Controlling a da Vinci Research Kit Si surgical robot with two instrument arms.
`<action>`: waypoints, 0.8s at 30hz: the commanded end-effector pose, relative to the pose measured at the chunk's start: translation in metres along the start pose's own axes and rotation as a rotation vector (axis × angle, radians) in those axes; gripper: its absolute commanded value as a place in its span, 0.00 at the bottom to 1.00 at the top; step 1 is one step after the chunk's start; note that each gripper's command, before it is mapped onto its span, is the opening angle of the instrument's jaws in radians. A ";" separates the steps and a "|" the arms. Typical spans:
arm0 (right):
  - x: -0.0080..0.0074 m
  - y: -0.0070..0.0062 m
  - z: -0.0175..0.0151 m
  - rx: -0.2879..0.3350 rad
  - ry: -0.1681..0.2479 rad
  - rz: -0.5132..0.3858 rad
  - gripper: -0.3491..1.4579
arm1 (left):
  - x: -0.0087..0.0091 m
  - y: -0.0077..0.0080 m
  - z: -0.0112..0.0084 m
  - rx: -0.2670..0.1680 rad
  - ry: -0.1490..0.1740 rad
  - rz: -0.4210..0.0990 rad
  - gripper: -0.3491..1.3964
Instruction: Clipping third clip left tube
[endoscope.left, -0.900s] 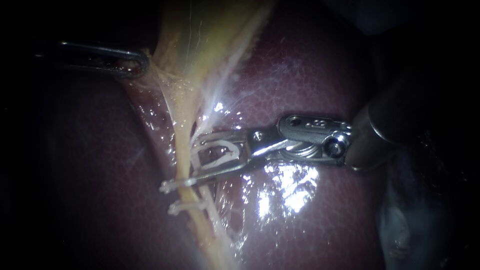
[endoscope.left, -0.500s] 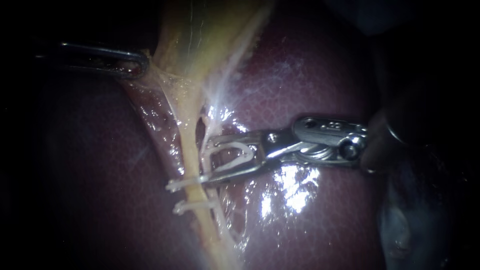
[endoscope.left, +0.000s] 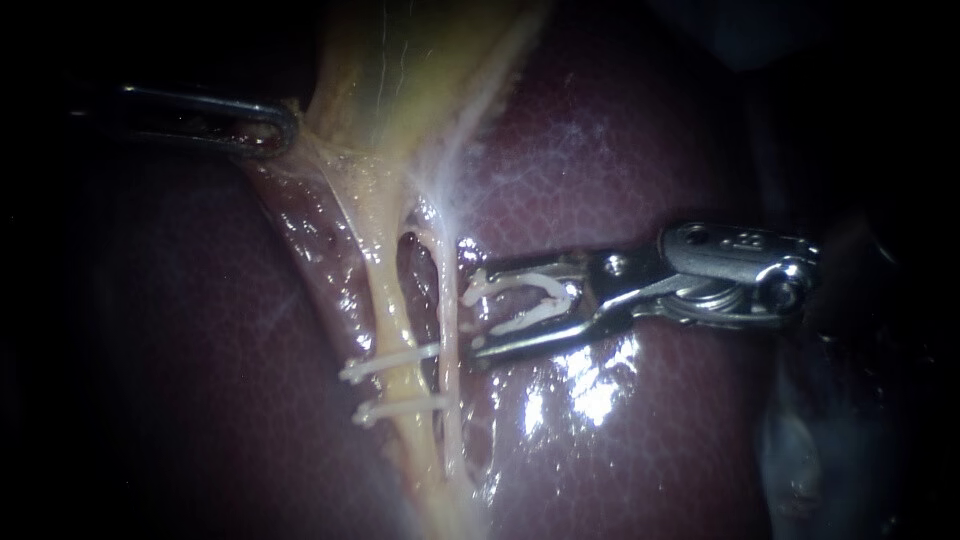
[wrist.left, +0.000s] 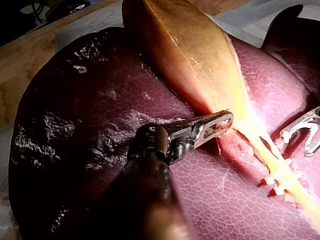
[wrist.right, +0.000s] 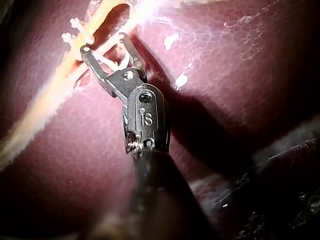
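Gallbladder (wrist.left: 186, 56) bulk: best seen in left wrist view

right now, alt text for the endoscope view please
The right instrument holds a white clip in its jaws, just beside the right tube and not around it. Two closed clips cross the left tube over the liver; the left instrument grips the gallbladder at its edge.
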 end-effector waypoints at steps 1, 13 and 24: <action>0.0002 -0.0001 0.0002 0.007 0.009 0.015 0.47 | 0.0000 0.0000 0.0000 0.000 0.000 0.000 0.00; -0.0013 0.0019 0.0035 0.041 0.018 0.105 0.47 | 0.0001 -0.0001 0.0001 0.001 0.001 0.000 0.00; -0.0045 0.0049 0.0051 0.051 0.005 0.151 0.47 | 0.0001 -0.0001 0.0001 0.001 0.000 0.000 0.00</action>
